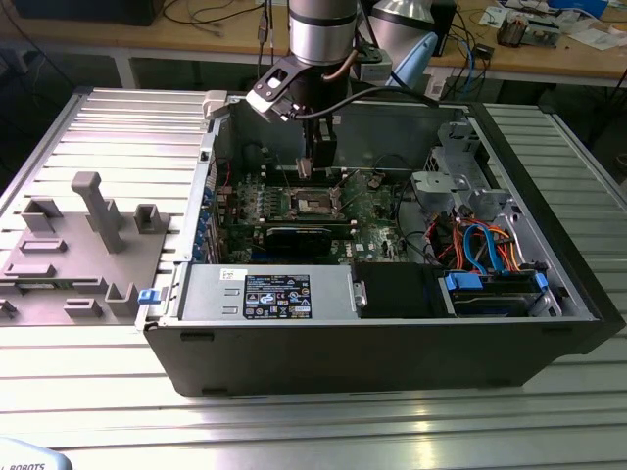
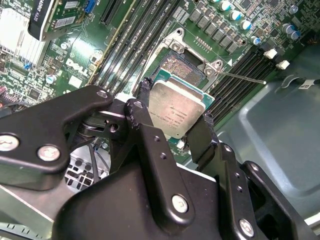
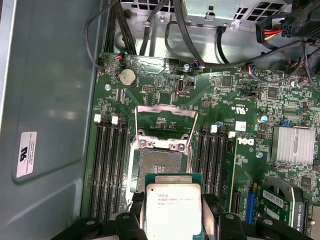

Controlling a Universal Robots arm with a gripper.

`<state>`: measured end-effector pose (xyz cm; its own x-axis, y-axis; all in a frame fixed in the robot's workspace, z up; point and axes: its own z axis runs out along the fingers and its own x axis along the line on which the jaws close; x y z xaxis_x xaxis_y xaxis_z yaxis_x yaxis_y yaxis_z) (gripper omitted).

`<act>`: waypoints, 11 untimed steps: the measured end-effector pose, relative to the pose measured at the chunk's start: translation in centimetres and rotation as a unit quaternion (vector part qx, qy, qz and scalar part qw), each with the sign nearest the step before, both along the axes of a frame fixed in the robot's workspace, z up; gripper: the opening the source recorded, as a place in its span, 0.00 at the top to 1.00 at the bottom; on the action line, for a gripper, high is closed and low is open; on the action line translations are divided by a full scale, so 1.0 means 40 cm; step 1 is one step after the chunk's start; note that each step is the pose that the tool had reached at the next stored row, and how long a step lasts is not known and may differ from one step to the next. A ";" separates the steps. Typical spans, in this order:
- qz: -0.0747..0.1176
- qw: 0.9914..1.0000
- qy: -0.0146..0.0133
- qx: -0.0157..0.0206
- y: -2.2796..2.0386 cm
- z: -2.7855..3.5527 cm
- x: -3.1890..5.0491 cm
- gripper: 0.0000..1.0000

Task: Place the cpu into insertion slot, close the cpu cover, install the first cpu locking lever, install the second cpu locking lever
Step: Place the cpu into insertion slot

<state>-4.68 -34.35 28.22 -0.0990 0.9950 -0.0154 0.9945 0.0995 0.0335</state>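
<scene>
Gripping the cpu (image 2: 177, 107) by two opposite edges, the gripper (image 1: 306, 168) is seen upper-centre in the exterior view, held just above the uncovered insertion slot (image 3: 160, 165); the cpu cover (image 3: 167, 110) is raised.

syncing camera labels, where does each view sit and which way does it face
Exterior view: off the arm, raised, looking down into the open computer case; the arm reaches in.
First wrist view: on the wrist, facing straight onto the motherboard; the fingers just show.
Second wrist view: on the wrist, looking obliquely past the fingers' black links.
Both wrist views share the cpu, gripped near the insertion slot.
</scene>
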 end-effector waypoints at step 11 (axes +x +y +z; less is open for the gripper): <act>-0.011 1.000 0.000 0.000 0.000 -0.003 0.000 0.45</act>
<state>-4.68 -34.35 28.12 -0.0771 0.9969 -0.0154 0.9964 0.0776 0.0335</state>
